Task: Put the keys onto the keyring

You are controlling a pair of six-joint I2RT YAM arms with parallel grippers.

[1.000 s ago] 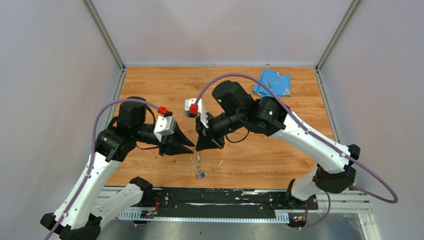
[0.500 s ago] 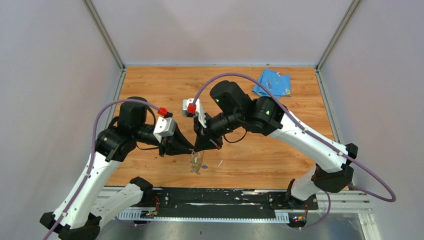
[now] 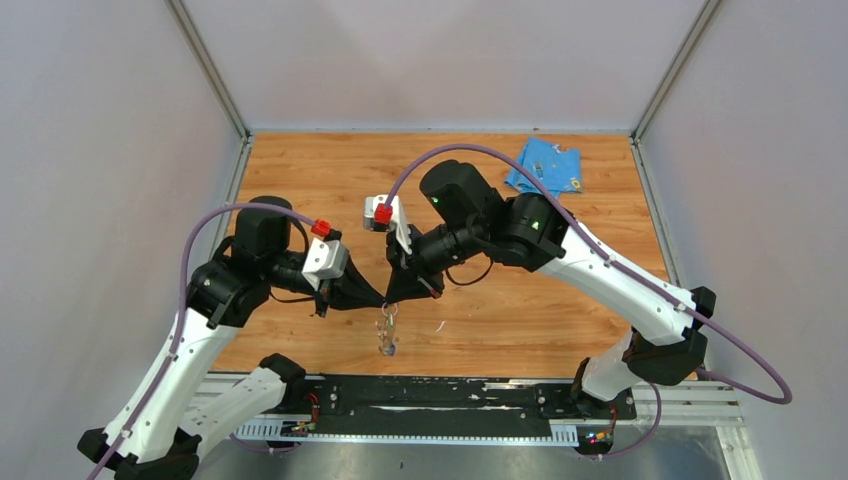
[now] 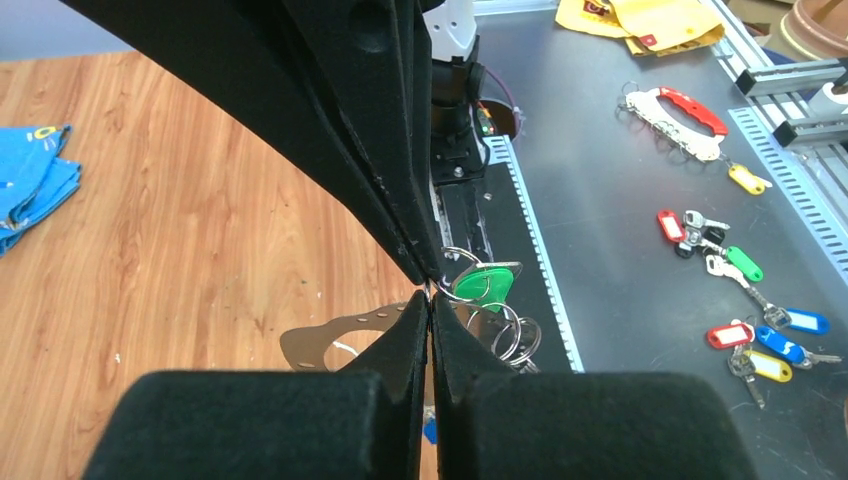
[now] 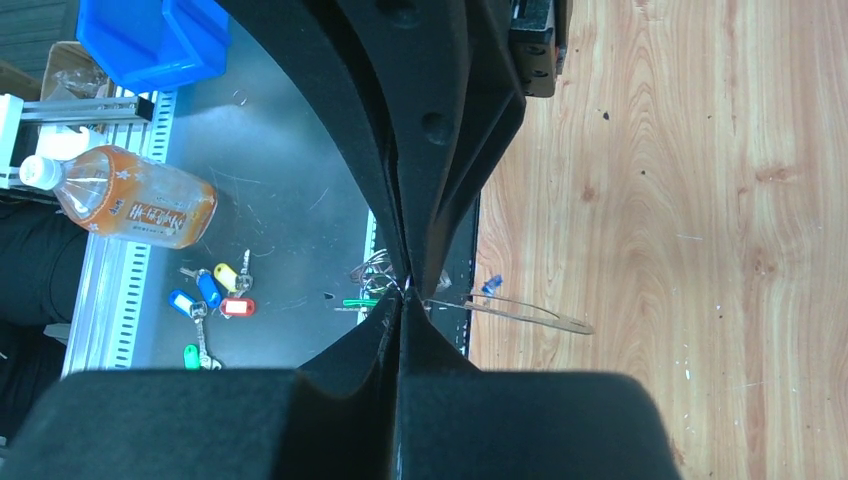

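Note:
My left gripper (image 3: pixel 379 301) and right gripper (image 3: pixel 391 297) meet tip to tip above the table's front edge. Both are shut on a thin wire ring (image 4: pixel 436 290) at the top of a hanging bunch (image 3: pixel 385 336). In the left wrist view the left gripper (image 4: pixel 430 300) pinches that wire, with the green-headed key (image 4: pixel 487 283) and several wire loops (image 4: pixel 505 335) just beyond it. The keyring (image 4: pixel 325 340), a flat grey band, hangs behind the fingers. In the right wrist view the right gripper (image 5: pixel 404 292) is shut, with the keyring (image 5: pixel 530 315) edge-on and the blue-headed key (image 5: pixel 490 285) beside it.
A light-blue cloth (image 3: pixel 545 165) lies at the table's back right. Beyond the front edge is a metal bench with several spare tagged keys (image 4: pixel 745 265), a bottle (image 5: pixel 130 205) and a blue bin (image 5: pixel 160 40). The arms' black base rail (image 3: pixel 450 395) runs below the bunch.
The left gripper stayed at the right gripper's tips and shut on the wire. The hanging bunch shifted slightly left with the right gripper.

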